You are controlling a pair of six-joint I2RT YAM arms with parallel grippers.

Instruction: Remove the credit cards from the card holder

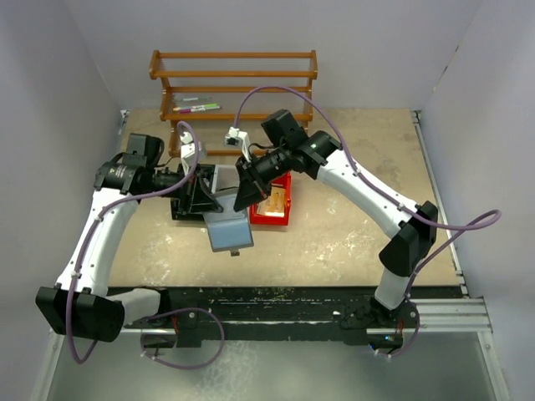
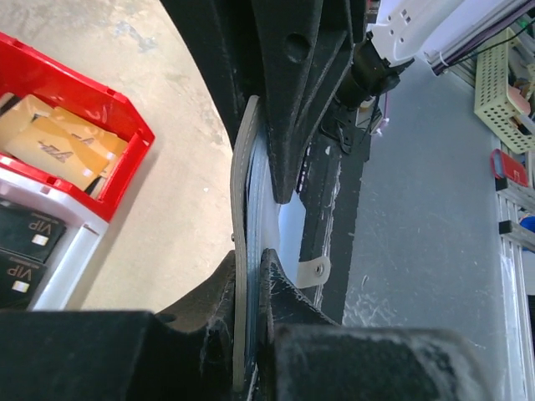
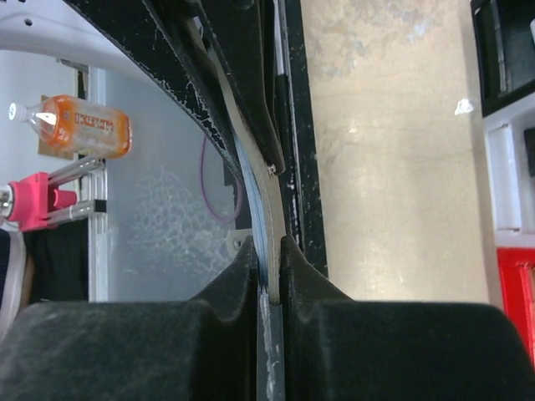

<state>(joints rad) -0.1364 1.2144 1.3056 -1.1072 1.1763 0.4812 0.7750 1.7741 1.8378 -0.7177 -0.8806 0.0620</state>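
Your left gripper [image 2: 248, 266] is closed on the card holder [image 1: 228, 234], and your right gripper [image 3: 267, 249] is clamped on the same case. The two meet nose to nose at the centre of the top view, above the sandy surface [image 1: 351, 242]. Each wrist view shows the case edge-on. It rises as a thin, slightly bowed strip from that arm's own pads at the bottom of the frame to the other arm's pads coming down from the top. Its long edge therefore runs from one gripper to the other, while its flat grey-blue face spreads toward the bottom of the top view, away from both. Neither arm is nearer than the other, since both already have it. Any pull to open it or draw out a card will, I judge, have to act across that shared edge, with one gripper acting as the anchor. The red bin [image 2: 134, 125] lies in the upper left of the left wrist view with tan cards [image 2: 63, 142] in it. Just right of the strip there, a small pale tab [image 2: 313, 271] sticks out. You cannot tell from here whether any card is inside.
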